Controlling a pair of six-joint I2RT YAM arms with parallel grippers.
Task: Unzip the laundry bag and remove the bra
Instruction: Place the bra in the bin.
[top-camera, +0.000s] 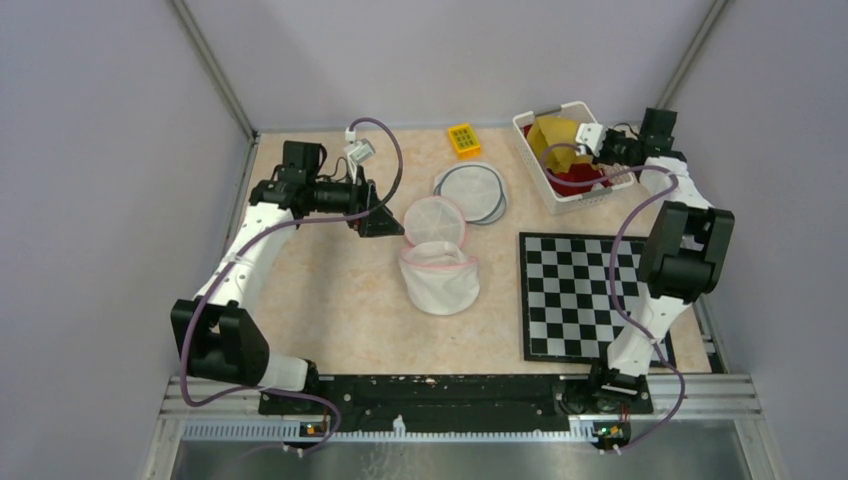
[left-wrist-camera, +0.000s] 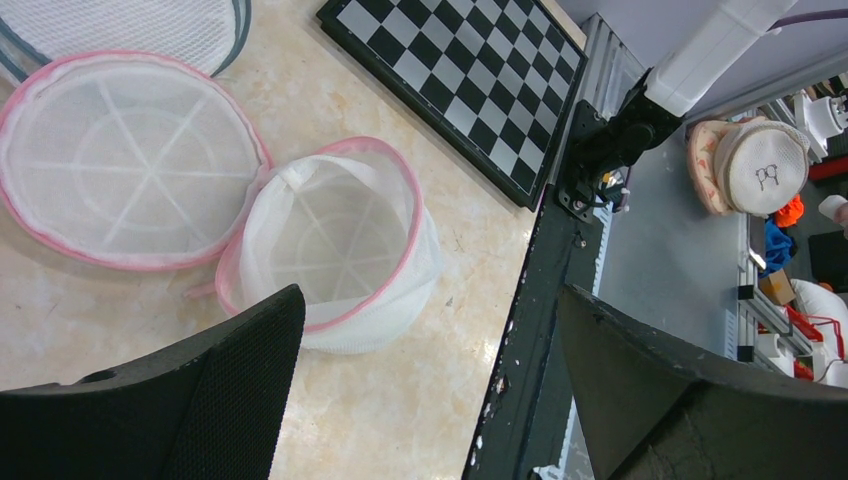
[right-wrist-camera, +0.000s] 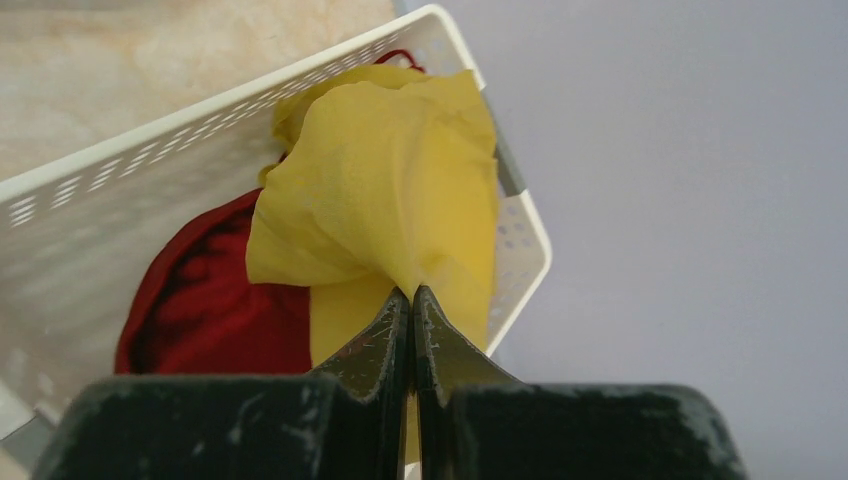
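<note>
Top view:
- White basket (top-camera: 530, 160), upper right of the frame, holds a yellow cloth (top-camera: 556, 133) and a red cloth (right-wrist-camera: 215, 300) beneath it.
- Pink-rimmed laundry bag (top-camera: 440, 280) sits at centre, unzipped, with its round lid (top-camera: 434, 221) flipped back toward the top of the frame.
- A grey-rimmed mesh bag (top-camera: 472, 192) lies just above it. Checkerboard (top-camera: 590, 295) is to the right.

Right wrist view:
- Right gripper (right-wrist-camera: 410, 292) has its fingers pressed together, pinching the yellow cloth over the basket. The top view does not show this grip.
- Cannot tell whether this cloth is the bra.

Left wrist view:
- Left gripper (left-wrist-camera: 430, 300) has its fingers spread wide and holds nothing.
- It looks straight into the bag's mouth, where only mesh and white ribs show. The top view hides this interior.
</note>
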